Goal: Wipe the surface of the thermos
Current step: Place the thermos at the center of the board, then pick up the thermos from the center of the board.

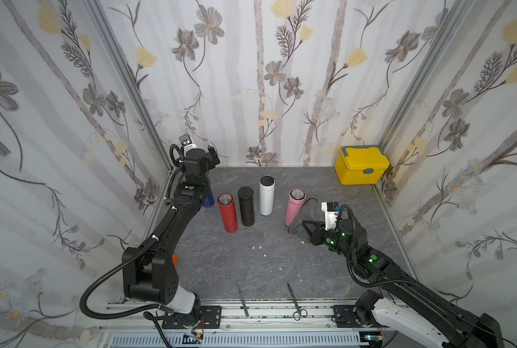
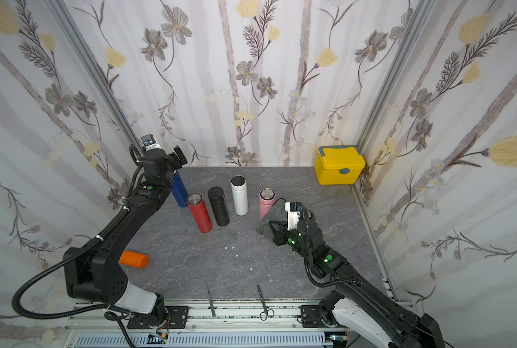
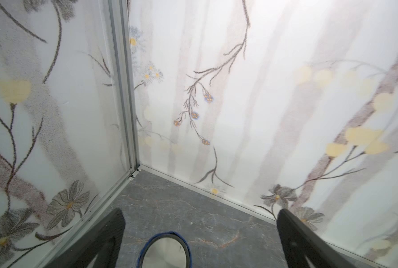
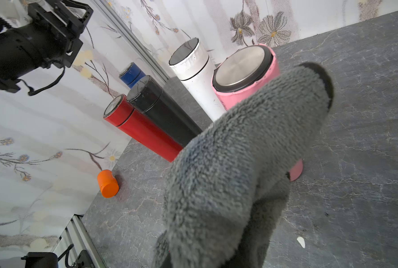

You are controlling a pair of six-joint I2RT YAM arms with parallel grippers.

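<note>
Several thermoses stand in a row on the grey floor: blue, red, black, white and pink. My right gripper is shut on a grey fluffy cloth, which drapes against the near side of the pink thermos; the cloth hides the jaws in the right wrist view. My left gripper hangs open above the blue thermos near the back left corner. The blue thermos's steel lid lies below and between the two fingers, touching neither.
A yellow lidded box sits in the back right corner. An orange cap lies on its side near the left wall. Scissors and a thin metal tool lie at the front edge. Small white scraps dot the floor.
</note>
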